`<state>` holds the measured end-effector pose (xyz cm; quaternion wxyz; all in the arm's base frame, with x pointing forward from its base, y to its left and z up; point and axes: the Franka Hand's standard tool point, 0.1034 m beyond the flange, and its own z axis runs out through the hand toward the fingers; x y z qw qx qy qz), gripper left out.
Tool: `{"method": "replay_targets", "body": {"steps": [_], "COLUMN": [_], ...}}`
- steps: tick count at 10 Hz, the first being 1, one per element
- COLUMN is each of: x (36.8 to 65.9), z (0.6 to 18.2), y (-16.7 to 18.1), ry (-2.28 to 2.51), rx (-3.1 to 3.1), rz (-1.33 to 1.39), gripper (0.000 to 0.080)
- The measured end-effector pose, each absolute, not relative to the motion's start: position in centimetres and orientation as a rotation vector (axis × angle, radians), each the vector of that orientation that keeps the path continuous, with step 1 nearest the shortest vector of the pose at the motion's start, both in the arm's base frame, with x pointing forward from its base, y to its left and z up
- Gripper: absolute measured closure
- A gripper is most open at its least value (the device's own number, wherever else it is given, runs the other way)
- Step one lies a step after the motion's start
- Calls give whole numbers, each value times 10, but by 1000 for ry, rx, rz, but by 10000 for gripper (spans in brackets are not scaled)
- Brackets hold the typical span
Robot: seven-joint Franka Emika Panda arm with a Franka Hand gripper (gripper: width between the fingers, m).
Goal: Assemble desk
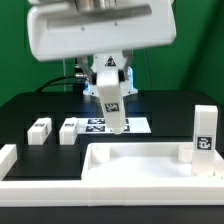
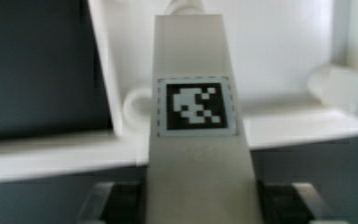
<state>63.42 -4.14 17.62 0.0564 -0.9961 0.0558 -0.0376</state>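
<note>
Holding short white square plastic leg [image 1: 111,108] upright, two-finger gripper [image 1: 108,84] pinching its upper end | leg over far edge of large white rimmed plastic tabletop [image 1: 140,185], near exterior view's left corner, contact unclear | likely light, stiff, smooth: grip flat faces.

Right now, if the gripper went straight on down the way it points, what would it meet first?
The leg in the gripper would touch first: likely the far rim of the tabletop, or the marker board behind it; depth is unclear.
</note>
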Motion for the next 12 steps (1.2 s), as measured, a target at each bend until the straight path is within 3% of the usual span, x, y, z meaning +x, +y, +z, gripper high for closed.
{"method": "replay_targets", "body": {"steps": [1,7,12], "x": [642,642,638], "z": [183,172,151], "y": [-45,-61,-57], "ry": [180,211,202], "rx": [-3037,-3058,-3073], "rz": [-289,-874,-829], "gripper": [508,508,508]}}
